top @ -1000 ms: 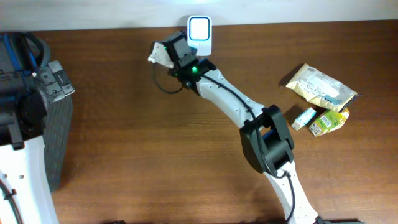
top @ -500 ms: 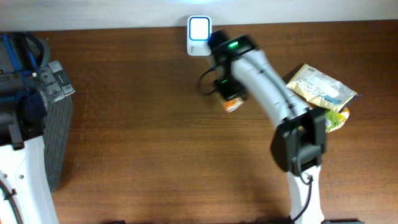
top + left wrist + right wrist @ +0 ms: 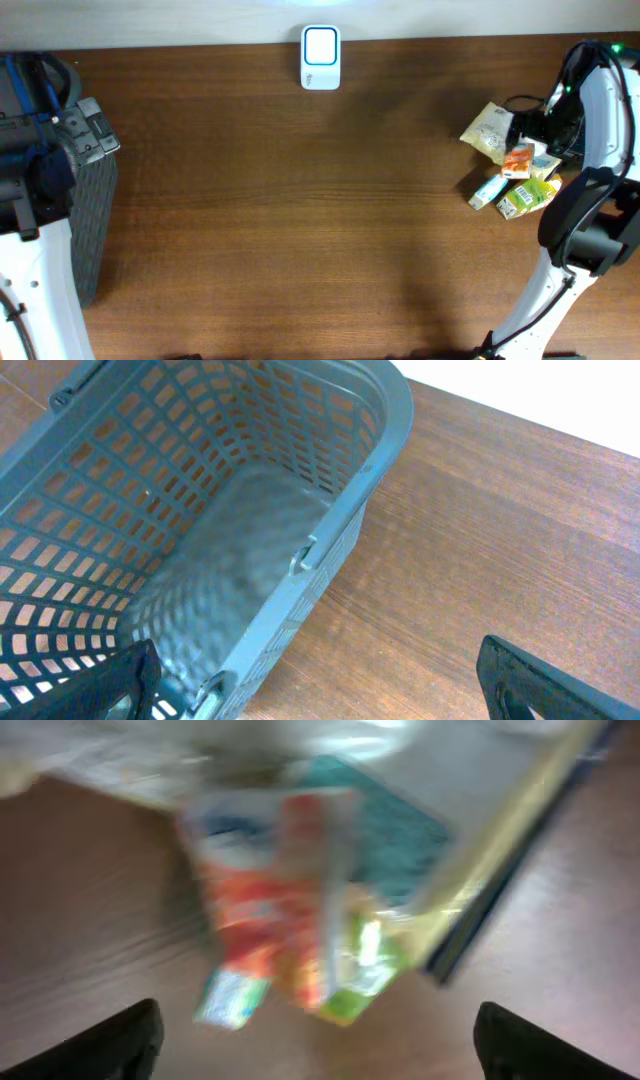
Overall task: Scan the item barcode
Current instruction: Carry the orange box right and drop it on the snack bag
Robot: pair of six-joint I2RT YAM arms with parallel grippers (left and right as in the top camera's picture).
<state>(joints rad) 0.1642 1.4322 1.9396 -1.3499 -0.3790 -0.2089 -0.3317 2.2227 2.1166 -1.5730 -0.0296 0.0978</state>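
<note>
Right gripper (image 3: 320, 1045), fingers spread wide and clasping nothing, hangs over the orange packet (image 3: 517, 158) near the table's (image 3: 300, 220) right edge, though my wrist view is blurred. I see the packet lying loose against a beige pouch (image 3: 488, 128), crowded by a small teal box (image 3: 489, 190) and a green carton (image 3: 527, 197) just beside it. The scanner (image 3: 320, 45) stands well apart at the back edge. Left gripper (image 3: 320, 680), fingers likewise apart, hovers beside the grey basket (image 3: 380, 420).
</note>
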